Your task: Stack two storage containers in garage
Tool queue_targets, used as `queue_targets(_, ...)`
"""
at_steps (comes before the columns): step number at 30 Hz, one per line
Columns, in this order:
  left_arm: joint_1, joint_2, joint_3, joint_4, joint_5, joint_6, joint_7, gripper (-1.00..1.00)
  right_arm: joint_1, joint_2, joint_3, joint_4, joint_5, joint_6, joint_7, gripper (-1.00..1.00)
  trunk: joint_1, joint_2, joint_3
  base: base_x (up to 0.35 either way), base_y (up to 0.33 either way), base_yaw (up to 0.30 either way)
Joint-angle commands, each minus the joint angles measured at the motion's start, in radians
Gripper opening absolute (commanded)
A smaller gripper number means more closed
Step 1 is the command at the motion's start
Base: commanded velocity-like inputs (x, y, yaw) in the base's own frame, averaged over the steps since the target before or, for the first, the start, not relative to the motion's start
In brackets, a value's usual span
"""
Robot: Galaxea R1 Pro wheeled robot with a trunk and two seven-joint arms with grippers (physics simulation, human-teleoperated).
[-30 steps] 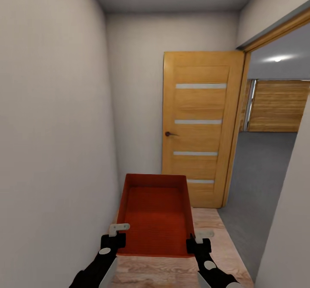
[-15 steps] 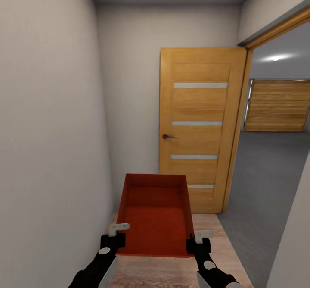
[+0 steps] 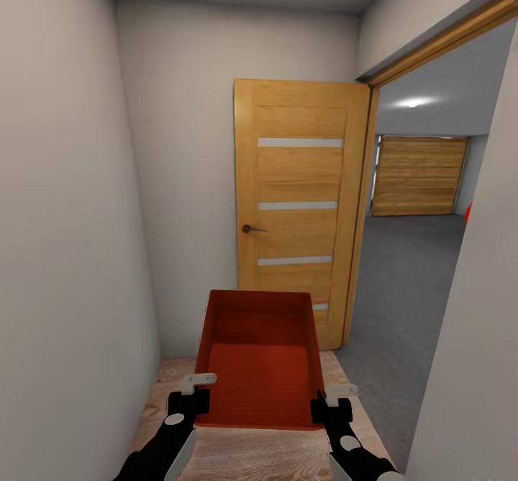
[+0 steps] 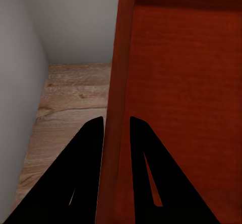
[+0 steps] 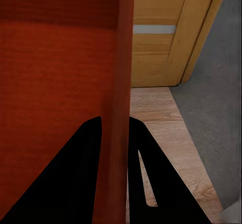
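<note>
One red-orange storage container [image 3: 259,355] is carried in front of the robot. The left gripper [image 3: 193,389] clamps its left wall and the right gripper [image 3: 332,399] its right wall. One wooden door [image 3: 298,207] stands open; beside it the garage floor [image 3: 406,279] is free. A red shape [image 3: 467,213] is cut off by the wall.

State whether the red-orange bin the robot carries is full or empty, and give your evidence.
Empty: the storage container shows a bare ribbed bottom and bare inner walls.
</note>
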Motion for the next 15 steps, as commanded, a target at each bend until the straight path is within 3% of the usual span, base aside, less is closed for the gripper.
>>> queue_targets(1,0.000,0.008,-0.005,0.000,0.015,0.006,0.038,-1.00,-0.002,0.000,-0.028,-0.002,0.001,-0.049,-0.014,-1.00,0.000,-0.001,-0.002,0.000,0.000,-0.285)
queue_targets(15,0.000,0.009,-0.005,0.002,0.015,0.006,0.038,-1.00,-0.002,0.000,-0.029,-0.002,0.001,-0.049,-0.014,-1.00,0.000,-0.001,-0.002,0.000,0.000,-0.286)
